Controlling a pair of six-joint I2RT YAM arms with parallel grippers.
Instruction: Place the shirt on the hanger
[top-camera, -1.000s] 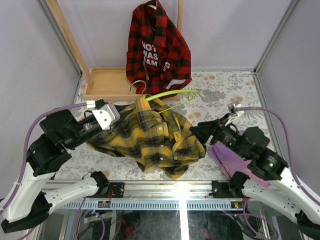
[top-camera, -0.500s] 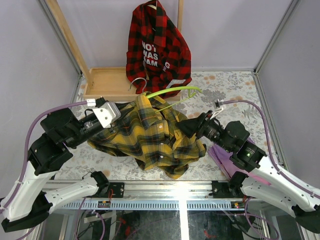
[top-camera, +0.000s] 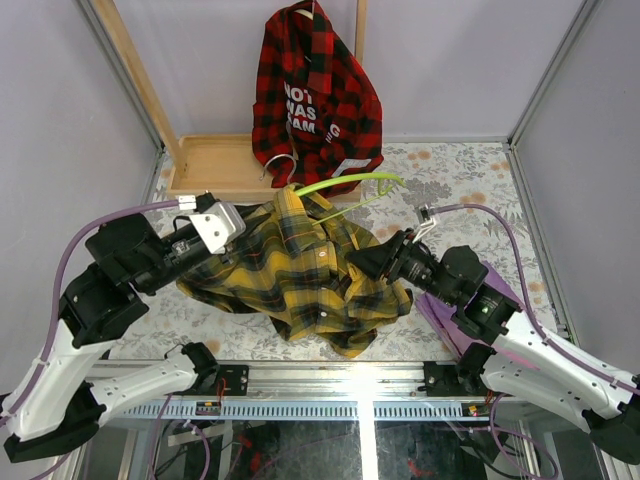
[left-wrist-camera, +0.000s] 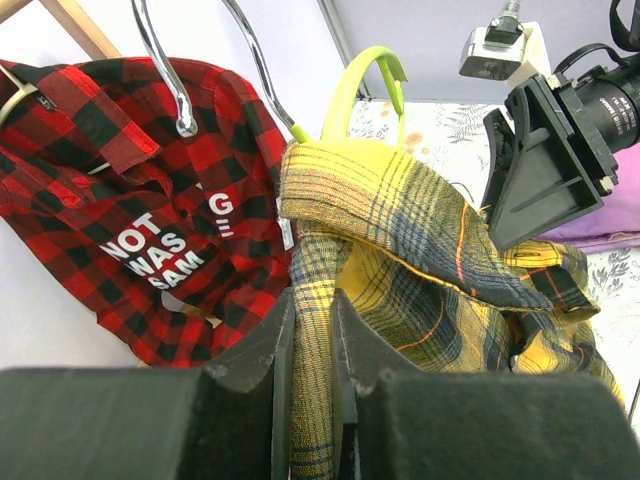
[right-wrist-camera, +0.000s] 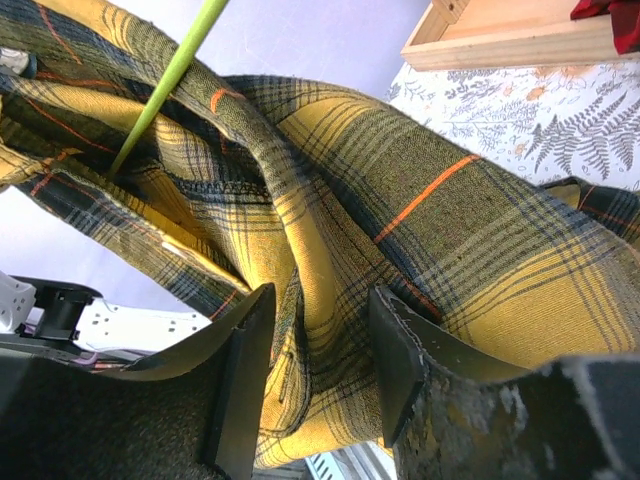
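Observation:
The yellow and dark plaid shirt lies bunched on the table, its collar end raised. My left gripper is shut on a fold of the shirt, and the cloth runs up between its fingers. The lime-green hanger pokes out of the shirt's top at the back, one arm inside the cloth. My right gripper is at the shirt's right edge. It stands open with a thick fold of the shirt between its two fingers, which are half closed round it.
A red-and-black plaid shirt hangs on the wooden rack at the back, with a bare metal hanger hook below it. A purple cloth lies under my right arm. Grey walls close both sides.
My right arm has moved left into the shirt's right edge, and its fingers have narrowed round a fold. The left gripper keeps its hold and has barely shifted.

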